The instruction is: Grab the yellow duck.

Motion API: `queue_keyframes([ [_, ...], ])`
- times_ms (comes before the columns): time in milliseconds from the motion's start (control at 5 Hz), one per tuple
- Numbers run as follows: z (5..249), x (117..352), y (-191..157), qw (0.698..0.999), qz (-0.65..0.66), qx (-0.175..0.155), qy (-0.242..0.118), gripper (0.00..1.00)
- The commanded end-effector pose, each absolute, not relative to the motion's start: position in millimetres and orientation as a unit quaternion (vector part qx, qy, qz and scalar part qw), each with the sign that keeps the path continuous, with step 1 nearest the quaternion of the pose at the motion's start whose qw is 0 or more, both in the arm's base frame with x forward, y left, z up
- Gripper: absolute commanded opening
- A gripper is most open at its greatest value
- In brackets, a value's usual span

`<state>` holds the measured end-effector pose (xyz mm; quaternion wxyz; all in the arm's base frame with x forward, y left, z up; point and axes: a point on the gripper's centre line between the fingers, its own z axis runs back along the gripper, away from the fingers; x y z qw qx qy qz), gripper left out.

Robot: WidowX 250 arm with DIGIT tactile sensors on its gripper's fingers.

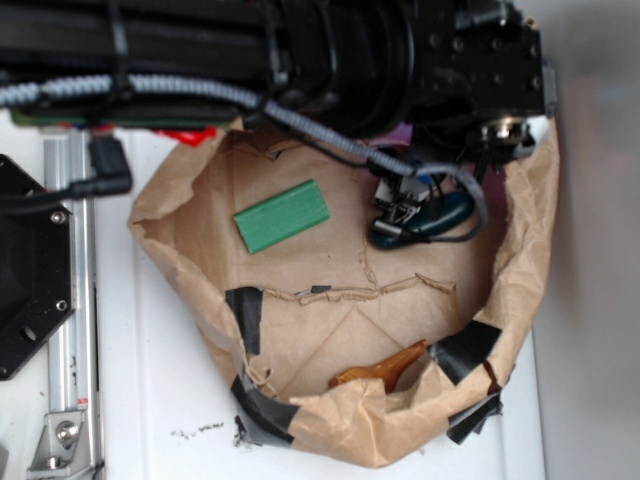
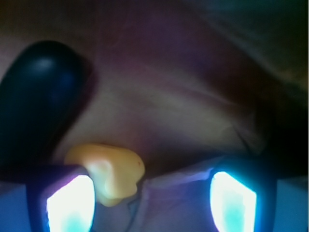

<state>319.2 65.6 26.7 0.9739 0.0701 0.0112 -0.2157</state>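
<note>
The yellow duck (image 2: 110, 173) is small and rounded. In the wrist view it lies low and left, on a purple cloth-like surface, just inside my left finger (image 2: 70, 203). My gripper (image 2: 152, 203) is open, with the right finger (image 2: 234, 200) far from the duck. In the exterior view the gripper (image 1: 398, 208) hangs low at the back right of the brown paper bag (image 1: 180, 200). The duck is hidden there under the arm.
A green block (image 1: 282, 215) lies at the bag's back left. An orange-brown curved toy (image 1: 385, 368) lies at its front edge. A dark teal rounded object (image 1: 447, 214) sits beside the gripper and shows at the left of the wrist view (image 2: 38, 92). A cable (image 1: 330, 135) crosses above.
</note>
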Motion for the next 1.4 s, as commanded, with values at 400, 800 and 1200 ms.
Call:
queue_keyframes([
  [400, 18.7, 292.2, 17.0, 0.951, -0.309, 0.009, 0.006, 0.00],
  [800, 19.6, 295.1, 15.5, 0.953, -0.304, 0.014, 0.004, 0.00],
  [1200, 27.9, 308.1, 24.3, 0.957, -0.289, 0.014, -0.014, 0.00],
])
